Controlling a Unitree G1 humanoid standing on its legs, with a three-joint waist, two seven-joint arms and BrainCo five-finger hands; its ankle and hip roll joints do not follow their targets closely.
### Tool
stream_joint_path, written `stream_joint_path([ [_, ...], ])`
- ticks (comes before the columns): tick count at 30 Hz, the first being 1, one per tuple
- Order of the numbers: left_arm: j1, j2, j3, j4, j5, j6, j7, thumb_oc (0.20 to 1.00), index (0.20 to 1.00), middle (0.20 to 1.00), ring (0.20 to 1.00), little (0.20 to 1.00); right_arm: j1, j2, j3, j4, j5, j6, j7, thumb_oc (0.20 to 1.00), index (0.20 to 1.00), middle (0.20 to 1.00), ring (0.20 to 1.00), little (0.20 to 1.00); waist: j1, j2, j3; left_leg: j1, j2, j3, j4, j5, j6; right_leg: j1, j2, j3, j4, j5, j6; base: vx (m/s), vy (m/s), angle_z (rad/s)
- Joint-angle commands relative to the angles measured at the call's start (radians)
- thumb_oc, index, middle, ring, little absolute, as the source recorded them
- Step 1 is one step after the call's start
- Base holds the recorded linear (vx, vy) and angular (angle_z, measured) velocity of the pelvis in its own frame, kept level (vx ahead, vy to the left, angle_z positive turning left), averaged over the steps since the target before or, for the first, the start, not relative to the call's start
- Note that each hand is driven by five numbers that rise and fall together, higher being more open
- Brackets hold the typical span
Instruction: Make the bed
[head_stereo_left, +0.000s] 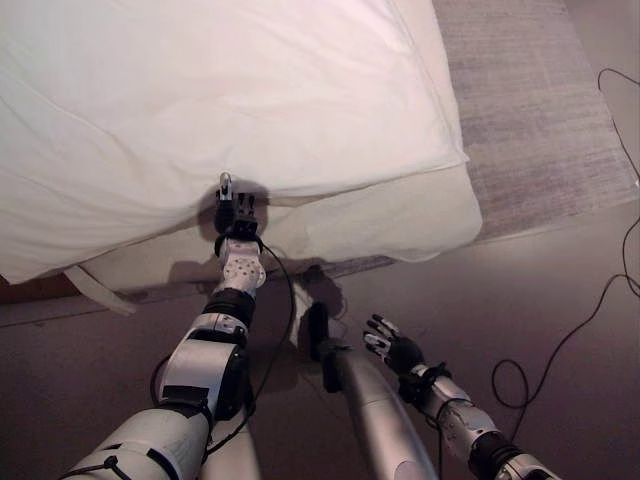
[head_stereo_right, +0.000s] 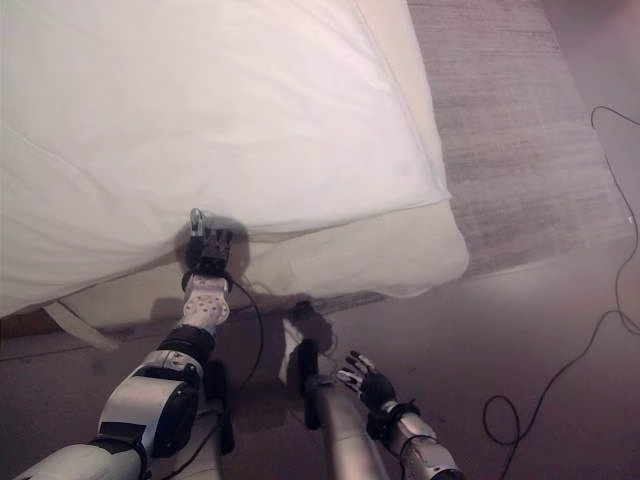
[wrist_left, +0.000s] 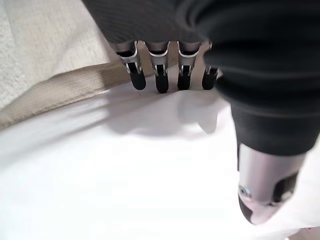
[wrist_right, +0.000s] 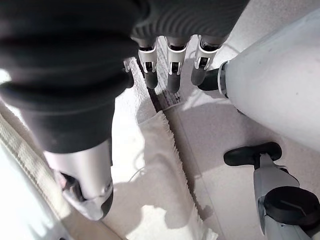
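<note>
A white duvet (head_stereo_left: 230, 90) covers the bed, and its near edge hangs over the beige mattress (head_stereo_left: 400, 222). My left hand (head_stereo_left: 238, 215) reaches up to that edge near its middle. Its fingers (wrist_left: 159, 80) are straight, with their tips where the duvet meets the mattress side (wrist_left: 55, 90). The thumb (wrist_left: 265, 195) stands apart over the white cloth, so the hand is open and grips nothing. My right hand (head_stereo_left: 398, 352) hangs low over the floor in front of the bed, away from the bedding. Its relaxed fingers (wrist_right: 170, 70) are open and empty.
A grey rug (head_stereo_left: 540, 110) lies on the floor to the right of the bed. The mattress corner (head_stereo_left: 462, 210) bulges out at the right. A beige strap (head_stereo_left: 95, 288) hangs from the bed's left side. A pale fringed cloth (wrist_right: 150, 150) lies on the floor below my right hand.
</note>
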Motion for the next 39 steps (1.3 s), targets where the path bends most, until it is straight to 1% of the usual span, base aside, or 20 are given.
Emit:
stream_joint_path([
  [1, -0.079, 0.024, -0.029, -0.059, 0.030, -0.076, -0.025, 0.319, 0.319, 0.319, 0.319, 0.319, 0.075, -0.021, 0.022, -0.045, 0.025, -0.039, -0.006, 1.000, 1.000, 1.000, 1.000, 1.000, 0.001, 0.038, -0.074, -0.083, -0.027, -0.011, 0.013, 0.032, 0.022, -0.002, -0.034, 0.001, -0.036, 0.014, 0.124, 0.00, 0.000, 0.00],
  [2, -0.081, 0.023, -0.036, -0.068, 0.032, -0.079, -0.026, 0.200, 0.200, 0.200, 0.200, 0.200, 0.075, -0.021, 0.021, -0.043, 0.029, -0.041, -0.009, 1.000, 1.000, 1.000, 1.000, 1.000, 0.002, 0.040, -0.073, -0.083, -0.028, -0.011, 0.012, 0.032, 0.022, -0.002, -0.035, 0.002, -0.035, 0.014, 0.123, 0.00, 0.000, 0.00],
  [7, -0.094, 0.008, -0.055, -0.084, 0.019, -0.084, -0.011, 0.200, 0.200, 0.200, 0.200, 0.200, 0.063, -0.012, 0.031, -0.042, 0.031, -0.046, -0.018, 1.000, 1.000, 1.000, 1.000, 1.000, 0.007, 0.046, -0.065, -0.083, -0.033, -0.016, 0.013, 0.035, 0.023, 0.000, -0.036, 0.002, -0.038, 0.016, 0.121, 0.00, 0.000, 0.00],
  [13, -0.137, -0.011, -0.070, -0.062, 0.023, -0.085, 0.066, 0.200, 0.200, 0.200, 0.200, 0.200, 0.041, -0.015, 0.046, -0.068, 0.038, -0.043, -0.032, 1.000, 1.000, 1.000, 1.000, 1.000, 0.011, 0.057, -0.055, -0.078, -0.038, -0.017, -0.001, 0.044, 0.026, 0.006, -0.039, 0.004, -0.051, 0.025, 0.122, -0.01, 0.003, 0.01],
  [14, -0.148, -0.012, -0.074, -0.070, 0.031, -0.086, 0.082, 0.200, 0.200, 0.200, 0.200, 0.200, 0.027, -0.023, 0.053, -0.086, 0.009, -0.050, -0.047, 1.000, 1.000, 1.000, 1.000, 1.000, 0.015, 0.061, -0.047, -0.077, -0.042, -0.017, -0.003, 0.046, 0.030, 0.007, -0.041, 0.008, -0.052, 0.030, 0.124, -0.03, 0.017, 0.04],
  [15, -0.148, -0.012, -0.074, -0.071, 0.032, -0.086, 0.084, 0.200, 0.200, 0.200, 0.200, 0.200, 0.027, -0.023, 0.053, -0.088, 0.007, -0.049, -0.049, 1.000, 1.000, 1.000, 1.000, 1.000, 0.015, 0.061, -0.046, -0.077, -0.042, -0.017, -0.004, 0.046, 0.030, 0.007, -0.041, 0.008, -0.052, 0.030, 0.124, -0.02, 0.017, 0.06],
  [16, -0.147, -0.008, -0.079, -0.077, 0.045, -0.078, 0.085, 0.200, 0.200, 0.200, 0.200, 0.200, 0.019, -0.035, 0.062, -0.119, -0.033, -0.057, -0.054, 1.000, 1.000, 1.000, 1.000, 1.000, 0.019, 0.063, -0.038, -0.073, -0.043, -0.016, -0.001, 0.040, 0.032, 0.012, -0.041, 0.010, -0.049, 0.025, 0.124, -0.02, 0.013, 0.05],
  [18, -0.148, -0.004, -0.084, -0.082, 0.051, -0.071, 0.084, 0.200, 0.200, 0.200, 0.200, 0.200, 0.015, -0.043, 0.066, -0.140, -0.048, -0.059, -0.058, 1.000, 1.000, 1.000, 1.000, 1.000, 0.018, 0.065, -0.037, -0.080, -0.046, -0.016, -0.002, 0.048, 0.035, 0.007, -0.044, 0.011, -0.051, 0.031, 0.124, -0.01, 0.006, 0.02],
  [22, -0.156, -0.009, -0.101, -0.105, 0.036, -0.074, 0.081, 0.200, 0.200, 0.200, 0.200, 0.200, -0.004, -0.044, 0.065, -0.194, -0.024, -0.065, -0.061, 1.000, 1.000, 1.000, 1.000, 1.000, 0.027, 0.076, -0.026, -0.080, -0.053, -0.016, 0.001, 0.049, 0.039, 0.009, -0.051, 0.013, -0.050, 0.032, 0.125, 0.00, 0.000, 0.00],
  [23, -0.147, -0.015, -0.112, -0.143, 0.036, -0.081, 0.071, 0.200, 0.200, 0.200, 0.200, 0.200, -0.019, -0.034, 0.065, -0.203, 0.015, -0.063, -0.050, 1.000, 1.000, 1.000, 1.000, 1.000, 0.033, 0.082, -0.021, -0.078, -0.056, -0.018, 0.000, 0.049, 0.041, 0.012, -0.052, 0.014, -0.049, 0.032, 0.126, 0.00, 0.000, 0.00],
  [25, -0.145, -0.016, -0.113, -0.147, 0.038, -0.082, 0.073, 0.200, 0.200, 0.200, 0.200, 0.200, -0.020, -0.034, 0.065, -0.203, 0.016, -0.063, -0.049, 1.000, 1.000, 1.000, 1.000, 1.000, 0.032, 0.082, -0.023, -0.080, -0.057, -0.019, -0.001, 0.051, 0.041, 0.011, -0.052, 0.013, -0.050, 0.033, 0.126, 0.00, 0.010, 0.02],
  [26, -0.108, -0.041, -0.131, -0.225, 0.037, -0.099, 0.062, 0.200, 0.200, 0.200, 0.200, 0.200, -0.042, -0.011, 0.064, -0.202, 0.087, -0.059, -0.040, 1.000, 1.000, 1.000, 1.000, 1.000, 0.045, 0.090, -0.018, -0.078, -0.060, -0.020, -0.001, 0.051, 0.043, 0.014, -0.054, 0.012, -0.049, 0.033, 0.125, -0.01, 0.027, 0.05],
  [27, -0.089, -0.058, -0.140, -0.263, 0.032, -0.110, 0.058, 0.200, 0.200, 0.200, 0.200, 0.200, -0.061, 0.009, 0.062, -0.192, 0.139, -0.056, -0.034, 1.000, 1.000, 1.000, 1.000, 1.000, 0.053, 0.094, -0.016, -0.077, -0.063, -0.021, -0.002, 0.052, 0.044, 0.016, -0.055, 0.012, -0.051, 0.034, 0.126, -0.01, 0.033, 0.07],
  [29, -0.050, -0.085, -0.156, -0.335, 0.028, -0.123, 0.050, 0.200, 0.200, 0.200, 0.200, 0.200, -0.115, 0.051, 0.056, -0.156, 0.231, -0.058, -0.032, 1.000, 1.000, 1.000, 1.000, 1.000, 0.073, 0.105, -0.006, -0.073, -0.067, -0.025, -0.003, 0.050, 0.045, 0.023, -0.057, 0.010, -0.051, 0.029, 0.125, -0.01, 0.024, 0.04],
  [31, 0.001, -0.110, -0.176, -0.428, 0.027, -0.137, 0.041, 0.200, 0.200, 0.200, 0.200, 0.200, -0.166, 0.100, 0.042, -0.136, 0.355, -0.063, -0.017, 1.000, 1.000, 1.000, 1.000, 1.000, 0.091, 0.114, 0.003, -0.071, -0.074, -0.027, -0.013, 0.059, 0.047, 0.026, -0.059, 0.008, -0.056, 0.033, 0.125, -0.02, 0.030, 0.03],
  [32, 0.038, -0.120, -0.184, -0.488, 0.020, -0.139, 0.026, 0.200, 0.200, 0.200, 0.200, 0.200, -0.216, 0.126, 0.043, -0.120, 0.419, -0.060, -0.004, 1.000, 1.000, 1.000, 1.000, 1.000, 0.108, 0.121, 0.014, -0.059, -0.080, -0.029, -0.018, 0.056, 0.048, 0.036, -0.059, 0.007, -0.054, 0.028, 0.126, -0.01, 0.022, 0.03],
  [33, 0.038, -0.120, -0.184, -0.489, 0.020, -0.139, 0.027, 0.200, 0.200, 0.200, 0.200, 0.200, -0.217, 0.127, 0.042, -0.119, 0.420, -0.060, -0.003, 1.000, 1.000, 1.000, 1.000, 1.000, 0.108, 0.120, 0.013, -0.062, -0.081, -0.029, -0.020, 0.062, 0.049, 0.033, -0.060, 0.007, -0.056, 0.032, 0.125, -0.01, 0.019, 0.05],
  [36, 0.088, -0.138, -0.197, -0.584, 0.005, -0.147, 0.004, 0.200, 0.200, 0.200, 0.200, 0.200, -0.273, 0.163, 0.037, -0.119, 0.533, -0.051, 0.023, 1.000, 1.000, 1.000, 1.000, 1.000, 0.132, 0.127, 0.034, -0.048, -0.091, -0.033, -0.029, 0.059, 0.051, 0.045, -0.063, 0.001, -0.050, 0.026, 0.126, 0.00, 0.002, 0.12],
  [39, 0.120, -0.143, -0.210, -0.642, 0.007, -0.151, -0.001, 0.200, 0.200, 0.200, 0.200, 0.200, -0.320, 0.172, 0.017, -0.129, 0.600, -0.059, 0.028, 1.000, 1.000, 1.000, 1.000, 1.000, 0.148, 0.130, 0.048, -0.040, -0.098, -0.038, -0.036, 0.059, 0.055, 0.055, -0.068, -0.004, -0.050, 0.023, 0.127, 0.01, -0.003, 0.16],
])
